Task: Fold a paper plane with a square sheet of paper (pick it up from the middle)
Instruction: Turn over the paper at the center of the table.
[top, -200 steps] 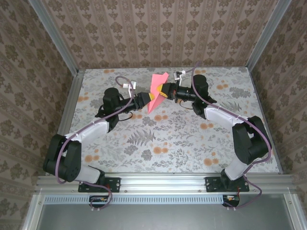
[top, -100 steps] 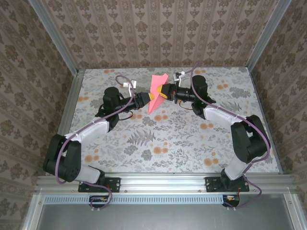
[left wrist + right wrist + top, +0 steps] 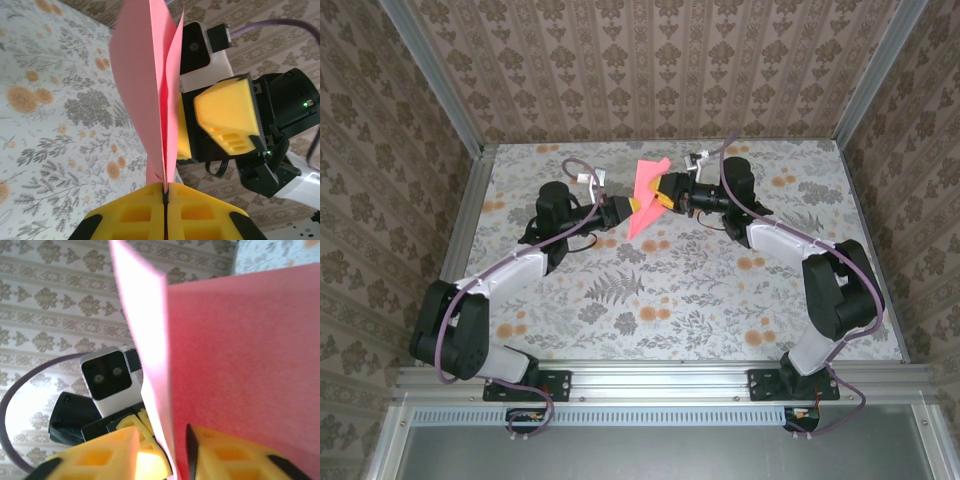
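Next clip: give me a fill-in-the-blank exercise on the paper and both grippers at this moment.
1. The left gripper is ____ (open/shut) on the folded pink paper.
2. The right gripper has its jaws ____ (open/shut), with the paper's edge in the gap.
3. The fingers of both grippers are ____ in colour.
Missing words: shut; open; yellow.
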Robot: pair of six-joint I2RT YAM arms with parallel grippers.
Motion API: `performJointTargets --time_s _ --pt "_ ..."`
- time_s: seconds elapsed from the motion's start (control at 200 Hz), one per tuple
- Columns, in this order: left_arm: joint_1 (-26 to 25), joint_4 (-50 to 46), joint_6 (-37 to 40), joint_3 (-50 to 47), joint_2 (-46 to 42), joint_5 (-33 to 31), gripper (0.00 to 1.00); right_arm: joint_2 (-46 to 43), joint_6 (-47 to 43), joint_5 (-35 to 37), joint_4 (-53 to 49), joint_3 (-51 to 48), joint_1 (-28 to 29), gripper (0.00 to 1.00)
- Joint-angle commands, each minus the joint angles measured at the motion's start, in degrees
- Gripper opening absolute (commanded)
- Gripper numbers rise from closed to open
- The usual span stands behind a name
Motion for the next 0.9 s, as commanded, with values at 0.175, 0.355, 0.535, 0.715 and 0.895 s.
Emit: performJointTargets --time_s 0.175,0.355,0.535,0.715,0.895 --pt "-0.3 -43.9 26.3 12.1 -1.3 -20.2 0.06 -10.7 -20.3 13.2 -28.8 -1.9 -3.8 0.59" --pt "-7.8 -64.1 38.0 21.0 3.4 -48.2 0.07 -14.4 -27.7 24.9 -40.8 -2.3 -3.8 0.65" --pt "-14.7 -73.4 40.2 28.7 13.0 -71.6 0.07 -15.3 -28.3 29.8 -42.0 -4.5 -3.8 0.69" --pt "-18.7 -79.7 36.1 35.3 23.5 -85.1 0.07 -17.5 -28.3 34.1 -43.7 -5.7 -4.0 0.7" --pt "-21.5 -82.6 32.1 40.4 32.3 -89.4 0.1 -18.6 -26.7 36.8 -44.0 -7.9 -5.0 0.71"
